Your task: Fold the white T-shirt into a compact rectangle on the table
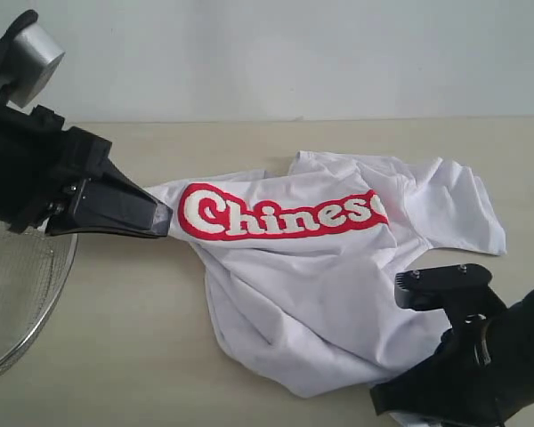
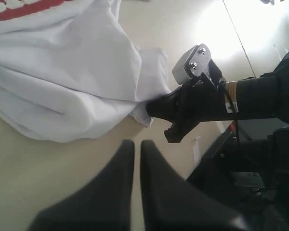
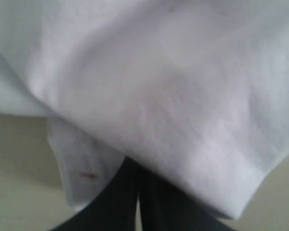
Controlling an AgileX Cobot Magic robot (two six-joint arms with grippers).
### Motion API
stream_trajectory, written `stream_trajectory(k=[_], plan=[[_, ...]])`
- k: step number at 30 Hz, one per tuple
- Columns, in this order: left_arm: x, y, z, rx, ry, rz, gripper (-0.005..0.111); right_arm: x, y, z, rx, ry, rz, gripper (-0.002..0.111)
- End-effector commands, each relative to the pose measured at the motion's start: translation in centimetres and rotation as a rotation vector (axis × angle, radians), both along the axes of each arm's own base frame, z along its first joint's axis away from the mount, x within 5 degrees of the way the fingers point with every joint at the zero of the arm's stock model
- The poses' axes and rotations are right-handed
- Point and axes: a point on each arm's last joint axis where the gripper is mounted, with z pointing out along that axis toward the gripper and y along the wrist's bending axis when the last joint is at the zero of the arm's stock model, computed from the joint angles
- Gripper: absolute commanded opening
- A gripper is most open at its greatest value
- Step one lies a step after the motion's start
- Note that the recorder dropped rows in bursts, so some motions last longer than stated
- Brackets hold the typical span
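Exterior view: shirt [image 1: 294, 294] lies crumpled, chest up, mid-table [image 1: 116, 338], with the red "Chinese" lettering [image 1: 280, 213] showing and the far sleeve spread toward the right. Left gripper [image 1: 165, 218] hovers high above the table, its tip overlapping the shirt's left edge in this view, beside the lettering. Wire basket [image 1: 18, 294] sits at the left edge, under the left arm. Right gripper [image 1: 383, 398] is low at the near right, at the shirt's bottom hem.

Left wrist view: left gripper [image 2: 136, 144] fingers pressed together, no cloth between them, shirt hem below and ahead of the tips. Across the table, right gripper [image 2: 151, 108] pinches a corner of the hem.

Right wrist view: right gripper [image 3: 137, 190] fingers closed, tips hidden under white cloth draped over them; small red mark on the hem fold.
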Motion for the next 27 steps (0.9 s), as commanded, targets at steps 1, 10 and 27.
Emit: stream_trajectory(k=[1, 10, 27], plan=[[-0.4, -0.1, 0.2, -0.008, -0.004, -0.011, 0.005, -1.1, -1.7, -0.8, -0.159, 0.101, -0.003, 0.000], [-0.4, -0.1, 0.2, -0.009, 0.001, -0.018, 0.005, 0.0, -5.4, -0.8, -0.172, 0.111, -0.210, 0.000], [-0.4, -0.1, 0.2, -0.007, -0.007, -0.015, 0.005, 1.0, -6.3, -0.7, -0.092, 0.030, -0.280, 0.000]])
